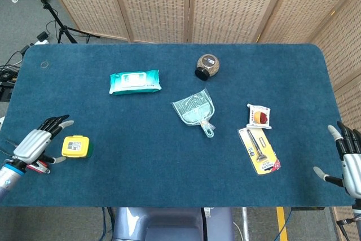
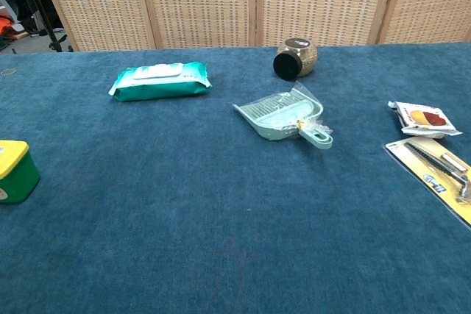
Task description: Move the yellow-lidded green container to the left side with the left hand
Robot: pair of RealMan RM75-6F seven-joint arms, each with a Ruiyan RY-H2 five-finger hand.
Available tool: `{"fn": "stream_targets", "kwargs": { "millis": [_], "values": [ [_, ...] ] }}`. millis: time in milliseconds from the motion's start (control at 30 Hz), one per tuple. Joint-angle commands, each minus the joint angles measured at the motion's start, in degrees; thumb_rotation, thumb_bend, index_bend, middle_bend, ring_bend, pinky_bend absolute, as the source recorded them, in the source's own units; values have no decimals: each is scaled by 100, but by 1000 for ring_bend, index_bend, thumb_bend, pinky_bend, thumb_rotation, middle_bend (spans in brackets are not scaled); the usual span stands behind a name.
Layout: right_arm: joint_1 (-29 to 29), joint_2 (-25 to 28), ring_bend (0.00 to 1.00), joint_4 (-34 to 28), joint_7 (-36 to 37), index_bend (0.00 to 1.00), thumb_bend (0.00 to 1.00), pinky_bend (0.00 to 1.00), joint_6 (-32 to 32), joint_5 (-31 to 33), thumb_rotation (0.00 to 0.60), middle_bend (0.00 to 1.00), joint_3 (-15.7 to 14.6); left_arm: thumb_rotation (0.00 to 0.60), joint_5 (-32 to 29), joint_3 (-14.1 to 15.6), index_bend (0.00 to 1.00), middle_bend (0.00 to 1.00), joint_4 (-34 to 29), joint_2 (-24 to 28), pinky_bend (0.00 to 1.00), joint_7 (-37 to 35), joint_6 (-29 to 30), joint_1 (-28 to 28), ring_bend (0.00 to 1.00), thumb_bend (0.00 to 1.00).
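Observation:
The yellow-lidded green container stands upright on the blue table near its left front corner; the chest view shows it at the far left edge. My left hand lies just left of it, fingers spread, a small gap between them, holding nothing. My right hand hangs open off the table's right front corner. Neither hand appears in the chest view.
A teal wipes pack lies at the back left, a brown jar on its side at the back centre. A pale green dustpan sits mid-table. A snack packet and a yellow carded tool lie to the right.

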Motion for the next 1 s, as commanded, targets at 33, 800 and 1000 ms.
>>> {"fn": "stream_targets", "kwargs": {
  "millis": [33, 800, 1000],
  "values": [
    [-1, 5, 0, 1, 14, 0, 0, 0, -1, -4, 600, 0, -3, 600, -70, -50, 40, 27, -26, -33, 53, 245, 308, 201, 27, 27],
    [-4, 37, 0, 8, 117, 0, 0, 0, -2, 18, 600, 0, 15, 600, -453, -186, 336, 293, -662, -398, 349, 1459, -390, 71, 305, 82],
    [-5, 22, 0, 28, 139, 0, 0, 0, 18, -11, 600, 0, 12, 600, -677, -339, 508, 395, -864, -474, 424, 1824, -460, 66, 406, 140]
  ]
}}
